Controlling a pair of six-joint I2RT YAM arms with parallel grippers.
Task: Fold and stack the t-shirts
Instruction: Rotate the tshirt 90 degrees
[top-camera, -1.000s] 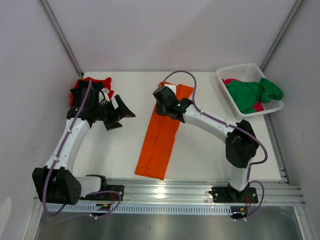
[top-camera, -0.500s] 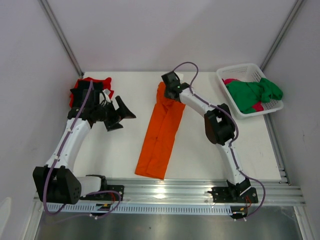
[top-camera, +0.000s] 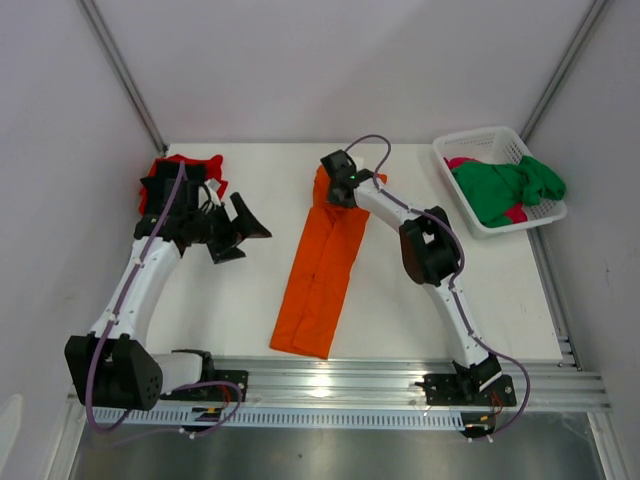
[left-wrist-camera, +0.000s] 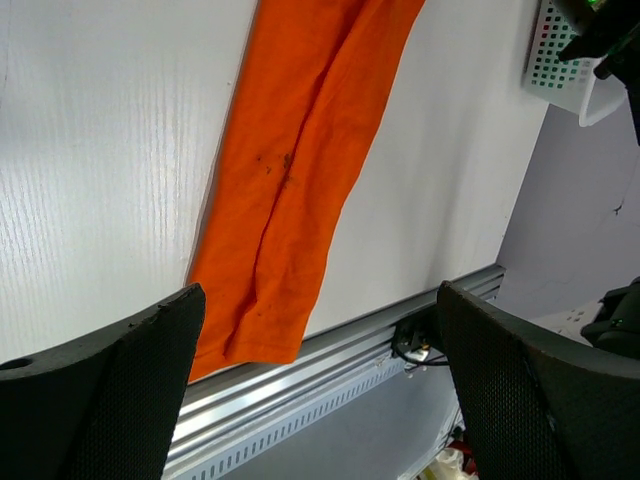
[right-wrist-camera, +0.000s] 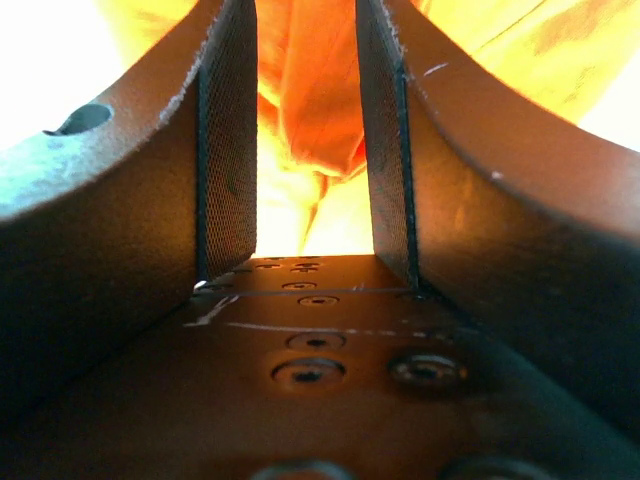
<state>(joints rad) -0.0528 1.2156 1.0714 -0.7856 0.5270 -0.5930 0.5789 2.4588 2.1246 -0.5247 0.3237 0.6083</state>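
Note:
A bright orange t-shirt (top-camera: 320, 275) lies folded into a long narrow strip down the middle of the table, also seen in the left wrist view (left-wrist-camera: 300, 150). My right gripper (top-camera: 332, 190) points down onto its far end. Its jaws stand partly open, and a bunched orange fold (right-wrist-camera: 310, 110) shows in the gap between the pads. My left gripper (top-camera: 245, 232) hovers wide open and empty over the left of the table (left-wrist-camera: 318, 292). A red t-shirt (top-camera: 185, 165) lies at the far left corner, partly hidden by the left arm.
A white lattice basket (top-camera: 497, 145) stands at the far right, holding a green t-shirt (top-camera: 510, 185) over a magenta-pink one (top-camera: 462, 162). The basket's corner (left-wrist-camera: 555, 60) shows in the left wrist view. A metal rail (top-camera: 330, 375) runs along the near table edge.
My right gripper has moved away from me along the orange strip to its far end, and the arm has stretched out. The cloth there is about as wide as before. The left arm has not moved.

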